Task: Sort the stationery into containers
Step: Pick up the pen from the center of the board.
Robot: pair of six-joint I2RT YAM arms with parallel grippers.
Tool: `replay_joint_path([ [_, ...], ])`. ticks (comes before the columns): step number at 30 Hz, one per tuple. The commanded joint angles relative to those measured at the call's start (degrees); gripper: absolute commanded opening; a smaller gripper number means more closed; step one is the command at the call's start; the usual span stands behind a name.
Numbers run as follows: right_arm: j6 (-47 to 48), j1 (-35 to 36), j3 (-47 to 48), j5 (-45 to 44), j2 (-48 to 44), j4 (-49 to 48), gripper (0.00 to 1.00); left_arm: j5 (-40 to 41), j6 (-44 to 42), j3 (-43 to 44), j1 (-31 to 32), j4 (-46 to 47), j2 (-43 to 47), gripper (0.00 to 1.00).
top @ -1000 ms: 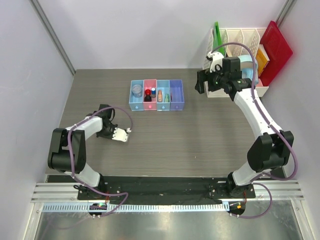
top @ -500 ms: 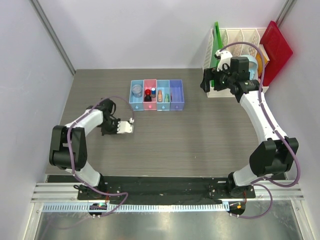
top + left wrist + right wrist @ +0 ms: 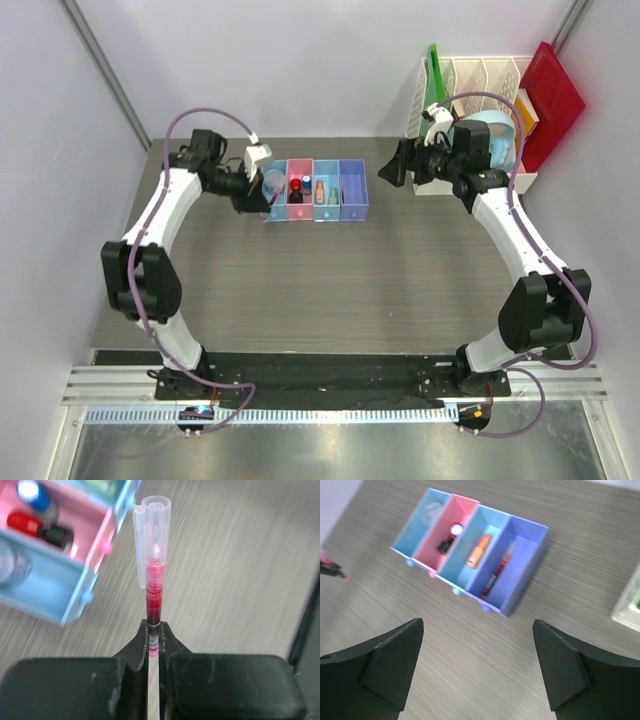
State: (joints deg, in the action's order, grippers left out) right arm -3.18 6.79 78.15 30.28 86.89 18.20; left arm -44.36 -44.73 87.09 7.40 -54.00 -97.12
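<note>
The containers are four joined bins: light blue, pink, light blue, purple-blue. My left gripper is shut on a dark red pen with a clear cap, held above the table just left of and nearer than the bins. In the top view that gripper is by the left light-blue bin. My right gripper is open and empty, above the table right of the bins. An orange marker, a blue-capped piece, a clear round piece and another red pen lie in the bins.
A white slotted rack stands at the back right with a green board, a red board and a light-blue ring. My right arm reaches along in front of it. Grey walls close in both sides.
My left arm has swung from the near-left table up to the left end of the bins. My right gripper has shifted slightly left, away from the rack.
</note>
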Motion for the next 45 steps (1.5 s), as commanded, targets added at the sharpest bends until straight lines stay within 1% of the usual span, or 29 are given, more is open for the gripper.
replay_joint_path([
  [1, -5.51, 2.35, -1.24, 7.32, -0.85, -13.16, 0.97, -21.95, 19.58, 8.00, 1.30, 1.17, -8.16, 0.00],
  [3, -7.27, 4.19, -3.17, 8.39, -0.50, -17.73, 0.97, -24.62, 21.60, 10.73, 3.58, 1.78, -11.14, 0.00],
  [4, -7.37, 5.33, -3.53, 8.04, 0.20, -17.93, 0.98, -26.98, 22.49, 11.26, 4.37, 2.49, -11.86, 0.00],
  [7, -7.28, 9.55, -1.61, 5.59, 2.40, -17.50, 0.98, -30.86, 25.12, 12.13, 7.62, 5.12, -14.40, 0.00],
  [9, -6.23, 12.45, 1.56, 4.00, 5.03, -14.79, 0.94, -34.56, 25.66, 13.54, 10.26, 4.78, -15.81, 0.00],
  [13, -4.47, 15.45, 3.06, 2.33, 6.71, -13.80, 0.92, -35.71, 27.06, 18.28, 14.04, 3.99, -18.71, 0.00],
  [15, -4.29, 16.06, 2.71, 1.89, 6.36, -13.80, 0.91, -35.80, 30.55, 18.64, 15.45, 6.87, -18.72, 0.00],
  [17, -3.94, 16.24, 2.01, 1.27, 5.84, -14.06, 0.91, -35.28, 33.99, 17.77, 16.15, 12.66, -17.84, 0.00],
  [18, -4.03, 16.24, 1.66, 1.10, 5.75, -14.33, 0.88, -35.01, 38.53, 16.46, 16.33, 15.21, -17.49, 0.00],
  [19, -4.03, 16.24, 1.48, 0.83, 5.57, -14.50, 0.85, -34.57, 40.49, 15.75, 16.68, 20.11, -16.53, 0.00],
  [21, -3.94, 16.24, 1.30, 0.22, 5.22, -14.68, 0.79, -33.87, 44.27, 13.73, 16.77, 24.71, -15.73, 0.00],
  [24, -4.03, 16.24, 1.30, -0.48, 4.26, -14.42, 0.79, -32.20, 52.36, 10.23, 16.68, 34.37, -13.80, 0.00],
  [25, -3.85, 16.24, 0.87, -0.57, 3.90, -14.42, 0.79, -31.59, 56.90, 9.08, 16.42, 40.31, -13.19, 0.00],
  [27, -3.50, 16.33, 0.43, -0.84, 3.11, -14.50, 0.77, -30.27, 61.49, 6.01, 16.16, 46.67, -12.04, 0.00],
  [28, -3.50, 16.33, 0.08, -1.19, 2.41, -14.59, 0.75, -29.48, 64.30, 5.20, 15.81, 52.88, -11.95, 0.00],
  [29, -3.41, 16.33, -0.10, -1.45, 2.14, -14.42, 0.74, -29.12, 68.07, 4.67, 15.63, 55.55, -11.95, 0.00],
  [30, -3.24, 16.33, -0.19, -1.72, 1.88, -14.50, 0.72, -28.86, 69.94, 3.97, 15.45, 57.41, -12.21, 0.00],
  [31, -2.97, 16.24, -0.63, -2.24, 1.09, -14.42, 0.67, -28.77, 71.69, 3.62, 15.10, 61.86, -12.56, 0.00],
  [32, -2.89, 16.24, -0.89, -2.59, 0.83, -14.68, 0.63, -29.11, 75.28, 3.35, 15.01, 63.91, -12.74, 0.00],
  [34, -2.62, 16.33, -1.24, -2.95, 0.56, -14.86, 0.49, -29.38, 77.42, 2.65, 15.01, 67.51, -13.36, 0.00],
  [35, -2.62, 16.33, -1.25, -3.47, 0.38, -14.94, 0.31, -29.73, 78.12, 2.47, 15.01, 67.97, -13.44, 0.00],
  [37, -2.53, 16.33, -1.16, -3.65, 0.47, -14.94, 0.22, -30.00, 78.92, 2.21, 15.10, 68.41, -13.97, 0.00],
  [38, -2.53, 16.33, -1.07, -4.17, 0.56, -14.94, 0.10, -30.34, 79.18, 2.12, 15.10, 68.50, -14.15, 0.01],
  [39, -2.53, 16.42, -0.98, -4.27, 0.56, -14.94, 0.07, -30.70, 79.53, 2.03, 15.10, 68.67, -14.24, 0.14],
  [41, -2.18, 16.42, -0.63, -5.31, 0.65, -14.77, 0.02, -31.14, 80.06, 1.86, 15.10, 68.94, -14.50, 0.37],
  [42, -2.09, 16.50, -0.46, -5.58, 0.82, -14.68, 0.01, -31.23, 80.15, 1.25, 15.01, 68.85, -14.50, 0.66],
  [43, -1.83, 16.50, -0.02, -5.85, 0.91, -14.59, 0.01, -31.23, 80.06, 0.72, 15.01, 69.20, -14.33, 0.77],
  [44, -1.66, 16.42, 0.25, -6.20, 1.08, -14.07, 0.01, -31.05, 79.80, 0.10, 14.93, 69.38, -13.80, 0.85],
  [45, -1.31, 16.50, 0.95, -6.90, 1.61, -13.89, 0.01, -30.79, 79.45, -1.38, 14.84, 69.29, -13.45, 1.00],
])
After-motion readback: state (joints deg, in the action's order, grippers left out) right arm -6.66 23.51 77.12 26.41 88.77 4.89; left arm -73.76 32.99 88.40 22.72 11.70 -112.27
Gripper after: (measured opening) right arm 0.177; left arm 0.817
